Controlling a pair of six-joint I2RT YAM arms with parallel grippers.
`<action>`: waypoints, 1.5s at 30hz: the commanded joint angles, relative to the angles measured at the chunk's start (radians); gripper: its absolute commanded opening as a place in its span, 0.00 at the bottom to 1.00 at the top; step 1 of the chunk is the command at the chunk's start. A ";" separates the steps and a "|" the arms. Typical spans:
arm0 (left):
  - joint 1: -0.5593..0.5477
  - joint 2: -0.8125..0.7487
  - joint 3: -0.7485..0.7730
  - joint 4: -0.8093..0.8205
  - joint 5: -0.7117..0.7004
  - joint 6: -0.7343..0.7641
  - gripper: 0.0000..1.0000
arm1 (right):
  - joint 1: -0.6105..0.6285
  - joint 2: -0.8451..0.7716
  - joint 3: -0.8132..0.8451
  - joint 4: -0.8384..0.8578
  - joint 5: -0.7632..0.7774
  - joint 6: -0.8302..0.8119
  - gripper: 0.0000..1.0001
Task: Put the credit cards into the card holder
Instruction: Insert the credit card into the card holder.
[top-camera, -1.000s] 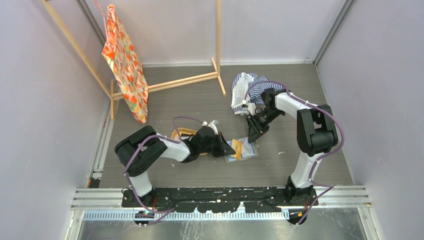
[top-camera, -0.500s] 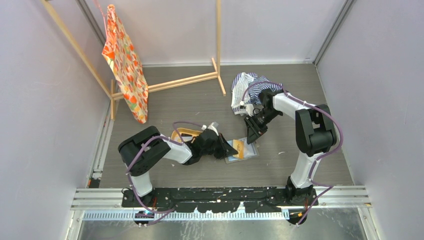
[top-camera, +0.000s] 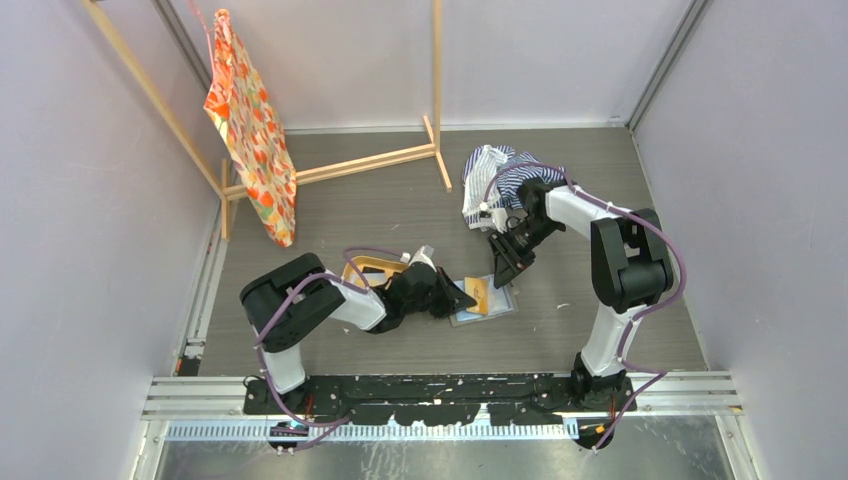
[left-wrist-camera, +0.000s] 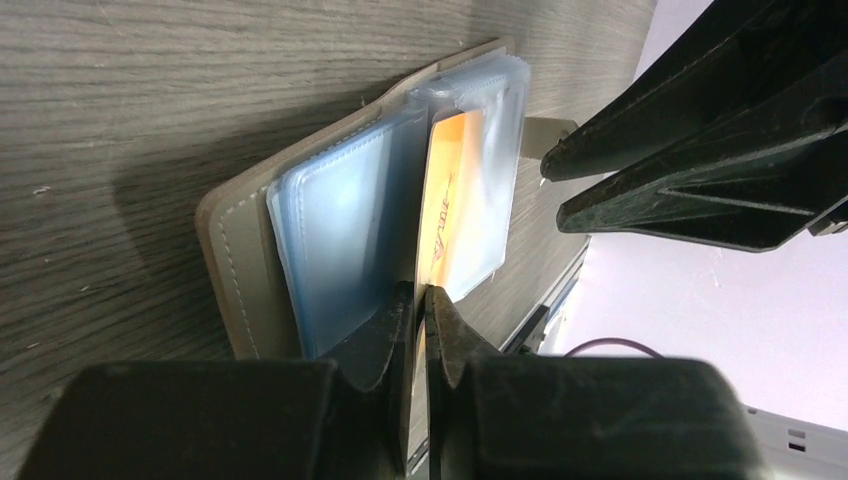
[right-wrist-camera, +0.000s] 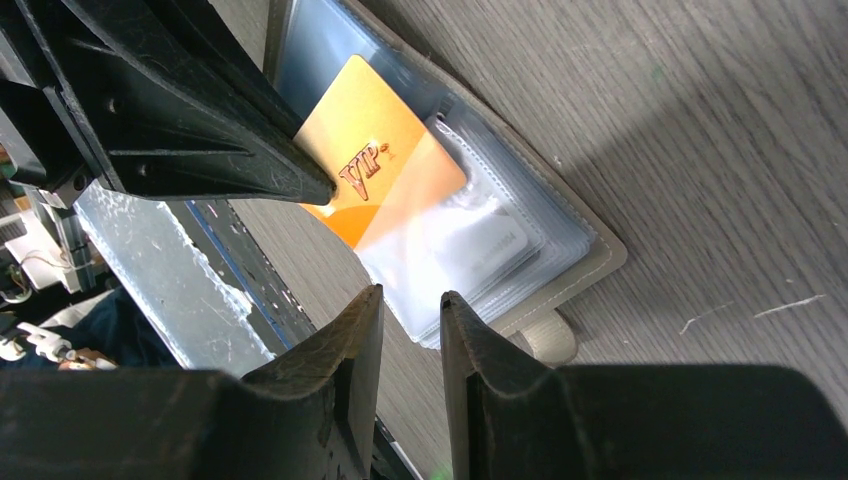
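Over the last second my left arm (top-camera: 300, 300) has swung its elbow inward while the left end effector (left-wrist-camera: 420, 300) stays clenched on the orange card (left-wrist-camera: 455, 220), half inside a sleeve of the open card holder (left-wrist-camera: 240, 260), so I judge it only partly seated; the right end effector (right-wrist-camera: 410, 305) hovers released just beside. The grey surface (top-camera: 400, 200) carries a patterned cloth (top-camera: 245, 120) on a wooden frame (top-camera: 370, 160), then a striped cloth (top-camera: 495, 170), between lilac walls (top-camera: 760, 150)

links (top-camera: 605, 340): white | joints (top-camera: 625, 262): black, boxy | cables (top-camera: 683, 268): purple | right end effector (right-wrist-camera: 410, 298): black, tapered
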 joint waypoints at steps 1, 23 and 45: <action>-0.017 0.027 -0.013 -0.005 -0.096 -0.010 0.08 | 0.007 -0.014 0.027 -0.002 -0.006 0.006 0.33; -0.058 0.039 0.033 -0.084 -0.138 0.005 0.27 | 0.013 -0.021 0.032 -0.012 -0.010 -0.001 0.33; -0.056 -0.021 0.184 -0.445 -0.132 0.149 0.50 | 0.014 -0.039 0.038 -0.030 -0.069 -0.005 0.33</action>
